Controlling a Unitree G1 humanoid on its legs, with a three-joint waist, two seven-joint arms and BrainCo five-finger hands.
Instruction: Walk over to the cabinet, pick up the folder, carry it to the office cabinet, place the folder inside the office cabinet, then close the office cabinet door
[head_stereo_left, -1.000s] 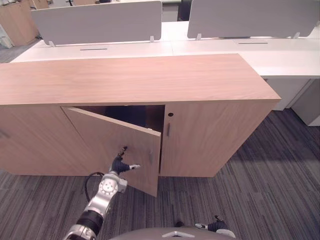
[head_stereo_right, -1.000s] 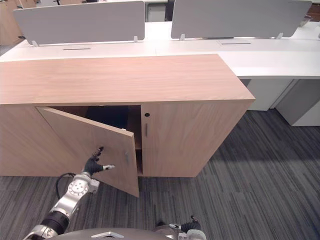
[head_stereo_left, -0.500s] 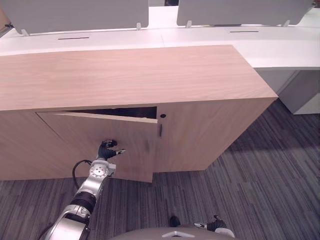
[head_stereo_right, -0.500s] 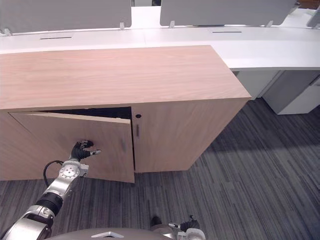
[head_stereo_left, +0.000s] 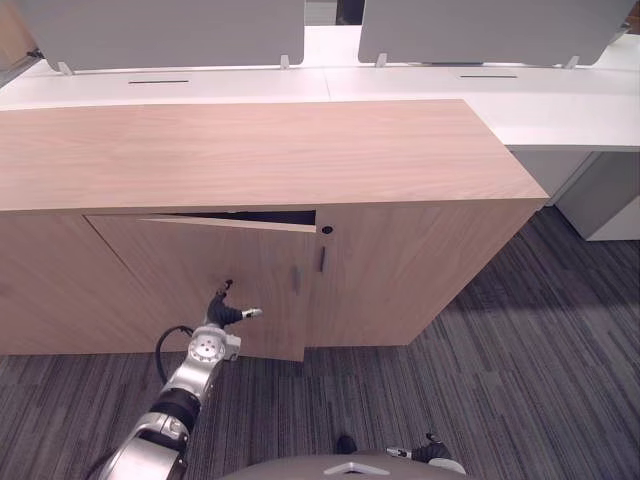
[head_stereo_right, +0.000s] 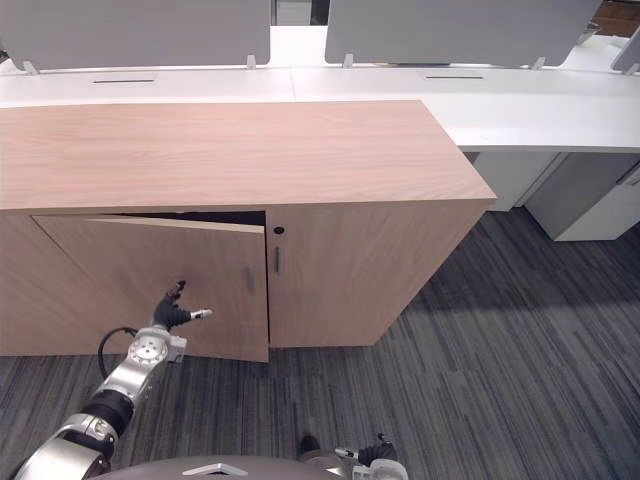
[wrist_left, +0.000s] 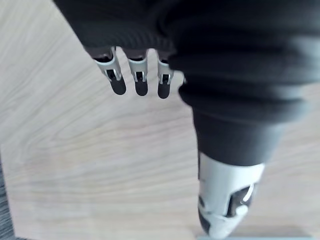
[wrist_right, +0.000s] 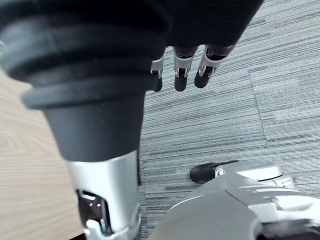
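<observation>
1. Wood-grain door (head_stereo_left: 200, 285) of the office cabinet (head_stereo_left: 260, 150), the left of two: ajar, free edge standing slightly out from the front, thin dark wedge open behind its top.
2. Folder: carried by neither hand; cannot tell its place, with the interior dark behind that slit.
3. Left hand (head_stereo_left: 226, 312) low before the door's lower half, fingers (wrist_left: 140, 82) straight and spread open, thumb out to the side, holding nothing; tips close to the wood, contact impossible to judge.
4. Right hand (head_stereo_left: 432, 451) low and well apart from the cabinet, above the grey striped carpet (head_stereo_left: 500, 380), fingers (wrist_right: 180, 75) hanging relaxed and open, empty.
5. Neighbouring right door (head_stereo_left: 420, 270) shut flush, slim handle (head_stereo_left: 321, 259) and round lock (head_stereo_left: 327, 230) near its inner edge.
6. Beyond the cabinet, white desks (head_stereo_left: 430, 85) with grey screens (head_stereo_left: 160, 30).
</observation>
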